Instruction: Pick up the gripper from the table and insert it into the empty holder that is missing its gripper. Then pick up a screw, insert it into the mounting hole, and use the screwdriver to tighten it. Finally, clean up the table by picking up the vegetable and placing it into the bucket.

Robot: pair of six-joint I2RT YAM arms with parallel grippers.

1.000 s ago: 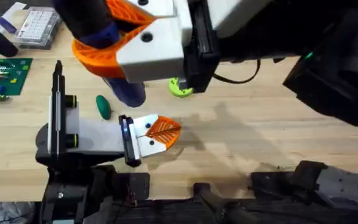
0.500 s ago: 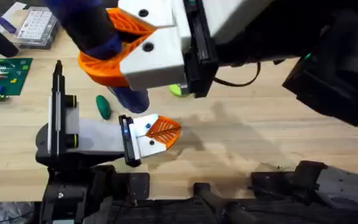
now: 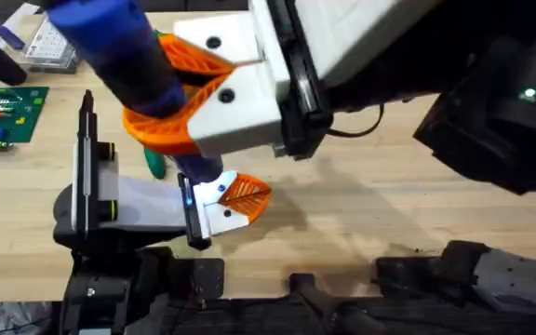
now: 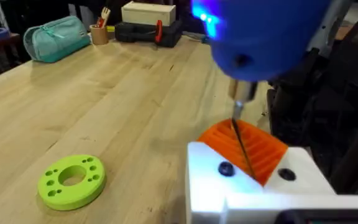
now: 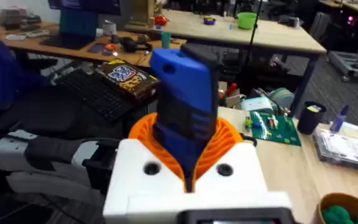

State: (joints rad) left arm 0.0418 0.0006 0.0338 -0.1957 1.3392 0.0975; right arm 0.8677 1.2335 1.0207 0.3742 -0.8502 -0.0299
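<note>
Lowering the screwdriver bit onto the mounting hole

Hanging tip-down between the right arm's fingers (image 3: 180, 98), the screwdriver (image 3: 124, 51) is clenched by their orange ribbed pads around its thick blue barrel, so that the tool stays upright and its bit can meet the fastening head-on. In the left wrist view the thin metal bit (image 4: 241, 134) points down at the left arm's own orange fingertips (image 4: 244, 149), which are shut, their ribbed fin sticking out past the white wedge. Two dark spots show on the white face just below the bit; whether a screw sits in either one cannot be told. The bit appears close to the fin but not clearly seated in a hole, so by my reading the tightening step is just being lined up.

Beside the fingers, partly under the blue barrel, lies the dark green vegetable (image 3: 155, 165) on the wooden surface (image 3: 370, 205), waiting for the clean-up. The bucket (image 5: 347, 211) peeks in at the corner of the right wrist view. A bright green ring (image 4: 71, 180) lies on the surface, apart from the left arm's fingers. The left arm's own fingers are clenched.
</note>
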